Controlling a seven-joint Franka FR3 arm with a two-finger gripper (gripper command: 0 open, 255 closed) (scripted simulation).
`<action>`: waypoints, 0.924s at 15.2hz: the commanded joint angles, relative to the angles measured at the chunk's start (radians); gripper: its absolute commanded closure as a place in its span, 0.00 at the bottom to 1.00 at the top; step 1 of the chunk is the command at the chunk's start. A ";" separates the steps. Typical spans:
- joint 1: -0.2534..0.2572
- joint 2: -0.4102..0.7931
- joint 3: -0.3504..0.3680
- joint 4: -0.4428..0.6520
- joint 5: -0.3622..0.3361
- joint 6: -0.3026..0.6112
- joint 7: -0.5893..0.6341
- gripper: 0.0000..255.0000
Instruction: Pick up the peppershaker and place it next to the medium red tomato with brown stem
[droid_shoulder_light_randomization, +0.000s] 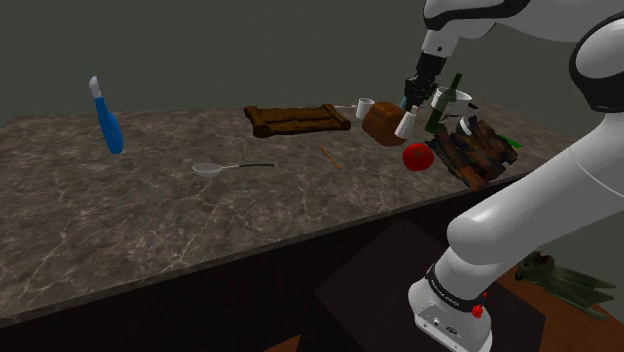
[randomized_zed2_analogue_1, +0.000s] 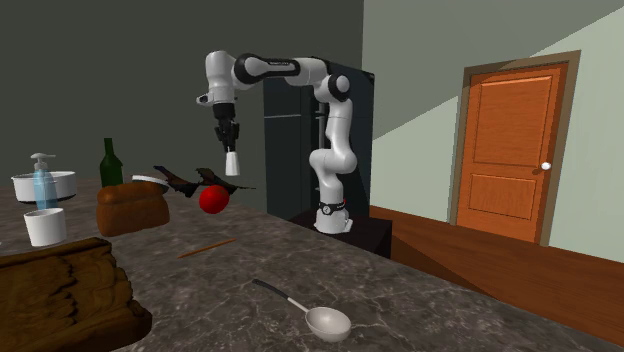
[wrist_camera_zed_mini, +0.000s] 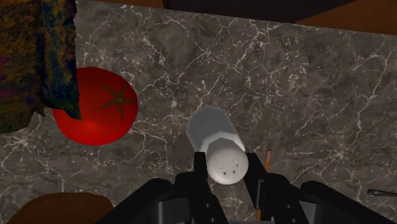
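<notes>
My black gripper is shut on a white peppershaker and holds it in the air above the dark marble counter. In the shoulder view the peppershaker hangs tilted under the gripper, just above and beside the red tomato. In the second exterior view the peppershaker hangs under the gripper, above and a little to the right of the tomato. The tomato has a brown star-shaped stem and lies partly under a dark patterned object.
A bread loaf, a white cup, a green bottle and a white bowl stand close to the tomato. A wooden tray, a spoon, a thin stick and a blue spray bottle lie further along the counter.
</notes>
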 joint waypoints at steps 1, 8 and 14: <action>-0.020 0.022 -0.036 0.024 -0.006 -0.005 -0.056 1.00; -0.029 0.029 -0.051 -0.049 -0.009 0.074 -0.080 1.00; -0.030 0.036 -0.054 -0.122 -0.008 0.154 -0.086 1.00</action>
